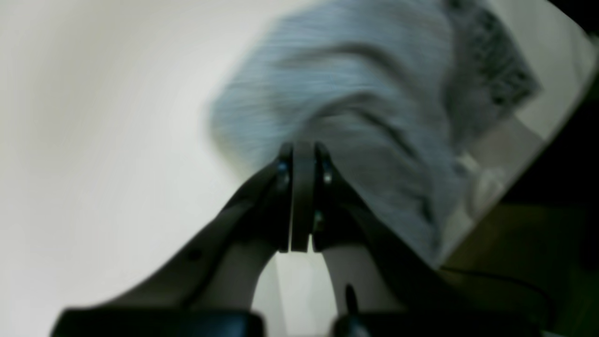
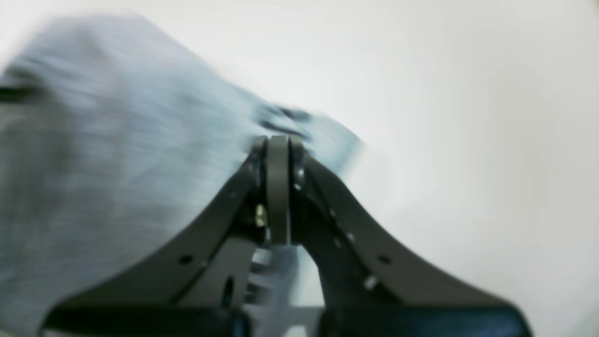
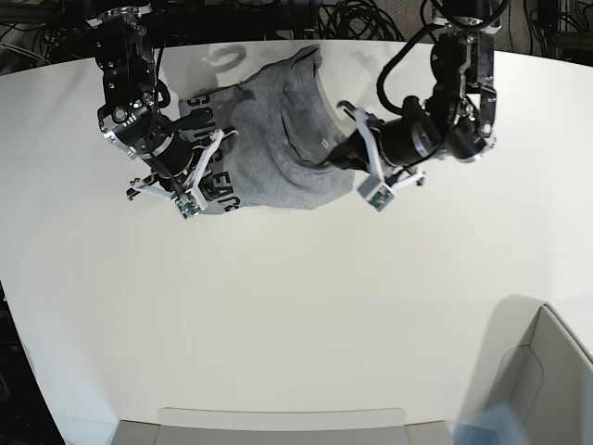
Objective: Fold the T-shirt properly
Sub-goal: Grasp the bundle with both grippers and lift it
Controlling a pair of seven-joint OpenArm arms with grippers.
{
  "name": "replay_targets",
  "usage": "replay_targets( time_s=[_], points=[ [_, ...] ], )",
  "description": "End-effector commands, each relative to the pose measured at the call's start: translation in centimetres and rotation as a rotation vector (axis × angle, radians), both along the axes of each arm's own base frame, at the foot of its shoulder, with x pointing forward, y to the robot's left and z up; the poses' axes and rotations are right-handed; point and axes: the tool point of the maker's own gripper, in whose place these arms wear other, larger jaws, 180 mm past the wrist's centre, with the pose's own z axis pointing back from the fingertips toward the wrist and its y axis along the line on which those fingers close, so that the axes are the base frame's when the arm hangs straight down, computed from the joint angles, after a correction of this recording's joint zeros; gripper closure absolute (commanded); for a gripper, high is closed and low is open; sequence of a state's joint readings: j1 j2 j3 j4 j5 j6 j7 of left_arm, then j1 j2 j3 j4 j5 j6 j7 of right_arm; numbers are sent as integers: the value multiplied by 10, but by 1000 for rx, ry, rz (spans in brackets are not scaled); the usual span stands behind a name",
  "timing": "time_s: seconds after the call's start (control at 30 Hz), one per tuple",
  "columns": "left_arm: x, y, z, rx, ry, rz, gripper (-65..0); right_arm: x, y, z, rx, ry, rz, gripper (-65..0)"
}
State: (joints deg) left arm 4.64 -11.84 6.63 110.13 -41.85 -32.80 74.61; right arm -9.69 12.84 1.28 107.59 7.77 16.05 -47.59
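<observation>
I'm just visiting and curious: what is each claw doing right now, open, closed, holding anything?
Left gripper: shut on the T-shirt.
Right gripper: shut on the T-shirt's edge.

Far end of the white table (image 3: 296, 306) is crowded: the T-shirt (image 3: 269, 139) lies bunched between both arms, which flank it closely. Near half is open surface, passable. A grey bin (image 3: 542, 371) stands at the near corner; cables (image 3: 352, 19) crowd the far edge.

T-shirt (image 3: 278, 139): soft heathered grey knit cloth, matt, wrinkled, dark printed lettering. Table (image 3: 296, 315): smooth white, faint sheen. Left tool (image 1: 303, 154) and right tool (image 2: 278, 145): dark matt plastic, small shiny metal screws.
</observation>
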Motion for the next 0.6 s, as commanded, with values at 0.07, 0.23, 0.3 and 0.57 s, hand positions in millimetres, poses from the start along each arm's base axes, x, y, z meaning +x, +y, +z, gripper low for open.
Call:
replay_targets(
  time_s=[0.07, 0.23, 0.3, 0.57],
  points=[
    [-8, -9, 2, -31, -8, -18, 0, 14, -5, 6, 11, -32, -9, 0],
    [-12, -9, -12, -37, 35, -7, 0, 13, -15, -13, -16, 21, -21, 0],
    [-15, -10, -24, -33, 77, -13, 0, 9, -21, -23, -31, 50, -22, 0],
    [12, -4, -50, -44, 137, 38, 0, -19, -22, -43, -33, 123, -24, 0]
  ],
)
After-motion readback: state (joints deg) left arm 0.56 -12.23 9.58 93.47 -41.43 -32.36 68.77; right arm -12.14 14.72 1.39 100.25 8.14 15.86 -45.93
